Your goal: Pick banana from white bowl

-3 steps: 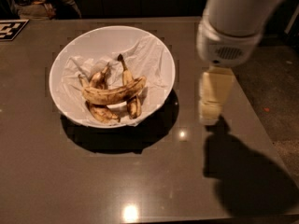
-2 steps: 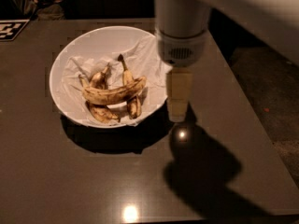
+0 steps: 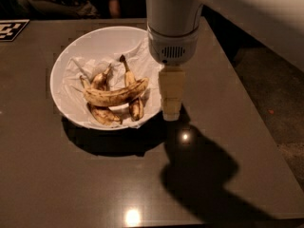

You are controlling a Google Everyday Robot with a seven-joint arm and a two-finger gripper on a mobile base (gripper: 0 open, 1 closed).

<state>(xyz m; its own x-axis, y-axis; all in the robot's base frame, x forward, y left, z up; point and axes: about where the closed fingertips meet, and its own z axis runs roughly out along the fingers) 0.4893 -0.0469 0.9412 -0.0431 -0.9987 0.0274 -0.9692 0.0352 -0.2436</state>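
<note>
Banana (image 3: 114,96) – the longest one, speckled yellow with dark tips – lies crosswise in the middle of the white bowl (image 3: 95,42), resting on the shorter fruit. A broad dark table (image 3: 95,184) carries the bowl and stretches well beyond it on every side. The robot's pale arm (image 3: 173,18) comes down from above the bowl's right rim, its vented end just over that edge. The bowl itself is wide and shallow, lined with crumpled white paper (image 3: 76,68) that bunches up toward its right wall. Below the arm hangs the cream gripper (image 3: 171,114), pointing straight down just outside the bowl's right rim, near the banana's right tip but not touching it; whether it is spread or closed cannot be told – it shows as one narrow block. Two shorter, browner bananas (image 3: 102,77) lie under and around the long one inside the bowl. A checkered marker (image 3: 12,28) sits on the table well to the bowl's upper left.
</note>
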